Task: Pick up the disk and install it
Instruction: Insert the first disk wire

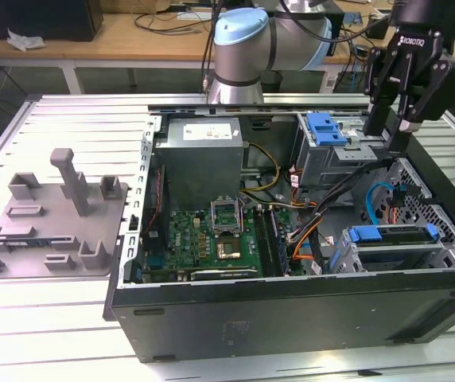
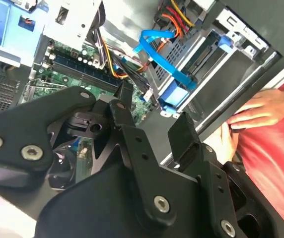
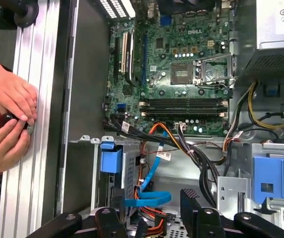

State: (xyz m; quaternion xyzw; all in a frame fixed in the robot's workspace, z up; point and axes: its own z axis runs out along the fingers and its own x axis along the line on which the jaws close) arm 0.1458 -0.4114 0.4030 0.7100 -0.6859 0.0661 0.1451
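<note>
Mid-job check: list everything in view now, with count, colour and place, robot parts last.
table: one, silver, beneath everything.
computer case: one, black, open, on it.
power supply: one, grey, inside case, far side.
motherboard: one, green, case floor.
cables: several, orange, yellow, blue, black, mid-case.
upper blue piece: one, atop the drive cage.
lower blue piece: one, in the lower bay.
fixture plate: one, grey, exterior view's left of case.
hands: two, table edge.
arm: one, grey and light blue, behind case.
claw: one, black, open, empty, over the case.
</note>
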